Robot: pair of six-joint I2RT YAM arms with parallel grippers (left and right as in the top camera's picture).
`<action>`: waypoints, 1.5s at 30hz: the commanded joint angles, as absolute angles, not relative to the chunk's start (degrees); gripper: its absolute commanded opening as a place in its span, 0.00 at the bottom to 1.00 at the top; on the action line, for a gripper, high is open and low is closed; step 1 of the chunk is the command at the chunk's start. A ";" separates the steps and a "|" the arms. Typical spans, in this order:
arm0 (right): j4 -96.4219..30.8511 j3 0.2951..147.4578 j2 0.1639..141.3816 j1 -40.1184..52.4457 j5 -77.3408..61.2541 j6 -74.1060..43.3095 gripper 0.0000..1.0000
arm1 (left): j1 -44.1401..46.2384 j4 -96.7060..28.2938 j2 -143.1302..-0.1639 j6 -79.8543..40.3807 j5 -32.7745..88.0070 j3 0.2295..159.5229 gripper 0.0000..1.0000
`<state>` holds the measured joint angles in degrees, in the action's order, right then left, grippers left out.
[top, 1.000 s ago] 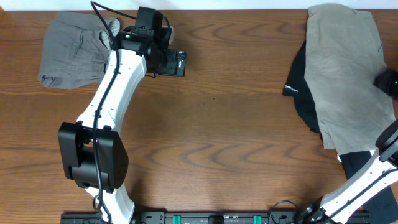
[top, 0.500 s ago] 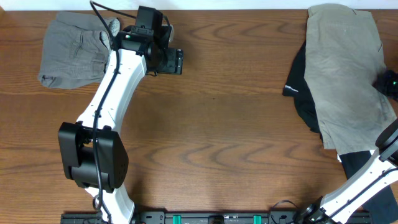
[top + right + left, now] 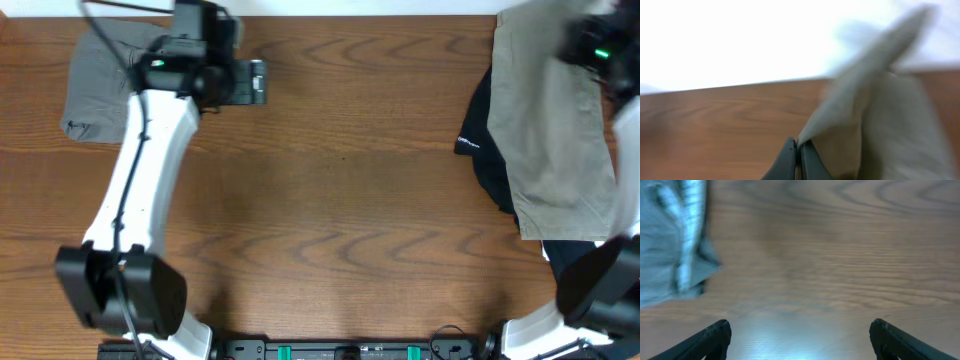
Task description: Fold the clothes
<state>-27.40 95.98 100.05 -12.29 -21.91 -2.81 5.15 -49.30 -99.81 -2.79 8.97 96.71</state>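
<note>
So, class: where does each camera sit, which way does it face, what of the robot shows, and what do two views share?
Overhead: above the table, facing straight down; left arm and right arm show.
Left wrist: on that wrist, facing down at the table; open left hand shows.
Right wrist: on that wrist, facing along the table; shut right hand pinches khaki shorts.
Shared: overhead and left wrist both show the grey shorts.

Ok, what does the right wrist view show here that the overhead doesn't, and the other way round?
Only the right wrist: the right gripper shut, pinching a raised fold of the khaki shorts; overhead it is just a blur. Only the overhead: the grey shorts at the left, the black garment under the khaki pair, and the left gripper over bare wood. Both: the khaki shorts and the wooden table.
</note>
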 commanded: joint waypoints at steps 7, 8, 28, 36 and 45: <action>-24.45 95.79 104.36 13.67 -19.81 -6.66 0.01 | -7.53 -56.86 -95.98 -2.61 8.03 97.76 0.91; -23.49 95.79 105.43 16.03 -19.73 -7.09 0.01 | -8.75 -57.39 -96.01 -2.61 8.03 97.76 0.91; -13.08 96.33 122.74 41.69 -30.37 -9.63 0.01 | -15.75 -57.23 -96.01 -1.98 8.05 97.73 0.91; -17.21 98.26 122.61 46.57 -32.32 -9.04 0.04 | -16.75 -56.82 -96.01 -0.69 7.86 97.76 0.92; -38.52 110.89 119.61 40.16 -16.14 -7.70 0.94 | -17.28 -56.97 -96.01 -0.69 7.90 97.73 0.92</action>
